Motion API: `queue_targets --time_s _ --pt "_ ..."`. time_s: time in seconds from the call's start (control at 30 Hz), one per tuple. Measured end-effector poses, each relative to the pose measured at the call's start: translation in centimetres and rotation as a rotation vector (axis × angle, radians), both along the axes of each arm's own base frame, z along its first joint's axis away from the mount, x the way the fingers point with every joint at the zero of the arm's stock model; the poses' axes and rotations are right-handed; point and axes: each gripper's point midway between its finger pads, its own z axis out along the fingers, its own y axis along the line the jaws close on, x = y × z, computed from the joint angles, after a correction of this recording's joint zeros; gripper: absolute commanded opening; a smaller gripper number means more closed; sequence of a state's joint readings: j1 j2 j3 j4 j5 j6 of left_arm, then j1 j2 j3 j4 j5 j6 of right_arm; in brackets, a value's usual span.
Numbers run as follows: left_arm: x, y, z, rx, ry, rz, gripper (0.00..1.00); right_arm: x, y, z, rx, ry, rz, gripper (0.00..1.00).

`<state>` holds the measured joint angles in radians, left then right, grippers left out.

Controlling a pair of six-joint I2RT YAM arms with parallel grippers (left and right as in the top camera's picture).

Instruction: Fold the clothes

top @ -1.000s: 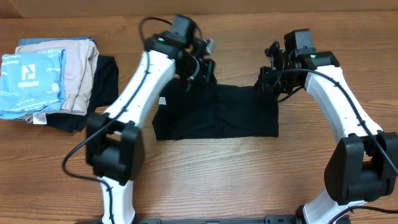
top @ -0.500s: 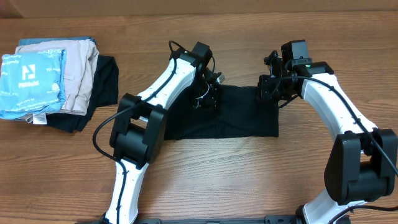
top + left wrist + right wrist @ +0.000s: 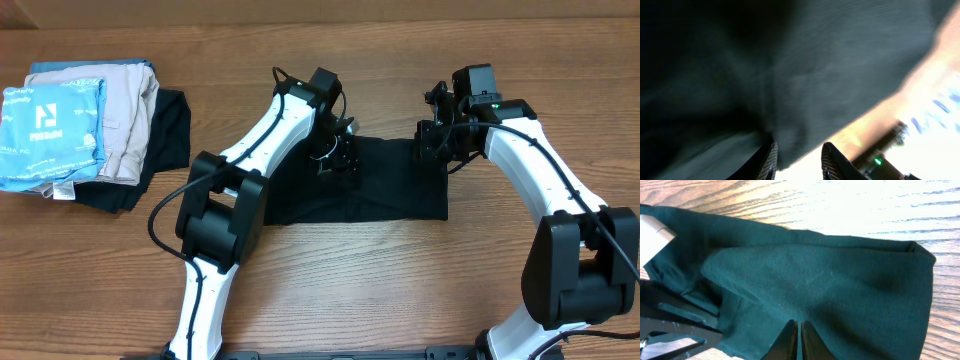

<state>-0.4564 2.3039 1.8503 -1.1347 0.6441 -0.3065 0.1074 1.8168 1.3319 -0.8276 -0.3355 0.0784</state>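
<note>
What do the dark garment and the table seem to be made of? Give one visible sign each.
The dark garment looks like soft, matte knit fabric: it creases and folds limply; fibre unclear. The table looks like wood or wood-look laminate, slightly glossy: brown grain lines with glare.

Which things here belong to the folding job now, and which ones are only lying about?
In the job: black garment, left tool, right tool empty above it.
Lying about: blue packet, beige clothes and dark cloth, stacked at the far left.
</note>
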Motion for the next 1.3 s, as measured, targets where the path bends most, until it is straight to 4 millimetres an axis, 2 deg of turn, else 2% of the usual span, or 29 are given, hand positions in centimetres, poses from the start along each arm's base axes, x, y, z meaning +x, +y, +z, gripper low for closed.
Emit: queue_targets --time_s 0.03,0.13,0.33,0.4,0.47,0.57,0.63,0.7,0.77,0.8,0.83,0.87,1.1,1.3 --pt "0.1 1.2 -0.1 0.104 -0.020 0.030 0.28 0.0 0.0 0.0 0.000 0.000 0.000 0.10" --pt "0.6 2.5 1.3 0.292 -0.136 0.083 0.29 0.0 0.0 0.0 0.000 0.001 0.000 0.10" --pt "0.3 0.3 1.0 0.404 -0.258 0.092 0.32 0.0 0.0 0.0 -0.001 0.002 0.001 0.11" --pt "0.4 0.4 0.9 0.423 -0.265 0.110 0.34 0.0 0.0 0.0 -0.001 0.002 0.000 0.11" --pt "0.5 0.6 0.9 0.433 -0.269 0.118 0.42 0.0 0.0 0.0 0.000 0.002 0.000 0.11" --pt "0.5 0.7 0.9 0.446 -0.275 0.126 0.45 0.0 0.0 0.0 0.000 0.001 0.000 0.11" --pt "0.7 0.5 0.8 0.447 -0.291 0.127 0.41 0.0 0.0 0.0 0.000 0.002 0.000 0.11" --pt "0.4 0.6 0.2 0.454 -0.282 0.126 0.29 0.0 0.0 0.0 0.000 0.001 0.000 0.15" --pt "-0.1 1.0 -0.5 0.466 -0.267 0.123 0.28 0.0 0.0 0.0 -0.001 0.001 0.000 0.15" --pt "0.0 0.9 -0.5 0.464 -0.269 0.124 0.22 0.0 0.0 0.0 0.000 0.001 0.000 0.15" --pt "0.2 0.8 -0.5 0.458 -0.275 0.126 0.08 0.0 0.0 0.0 0.000 0.001 0.001 0.15" --pt "0.2 0.8 -0.5 0.457 -0.275 0.126 0.04 0.0 0.0 0.0 -0.001 0.001 0.000 0.15" --pt "-0.8 -0.1 -0.3 0.403 -0.222 0.111 0.04 0.0 0.0 0.0 -0.001 0.001 0.000 0.15" --pt "-2.1 0.4 -0.4 0.422 -0.167 0.096 0.04 0.0 0.0 0.0 0.000 0.001 0.000 0.15"
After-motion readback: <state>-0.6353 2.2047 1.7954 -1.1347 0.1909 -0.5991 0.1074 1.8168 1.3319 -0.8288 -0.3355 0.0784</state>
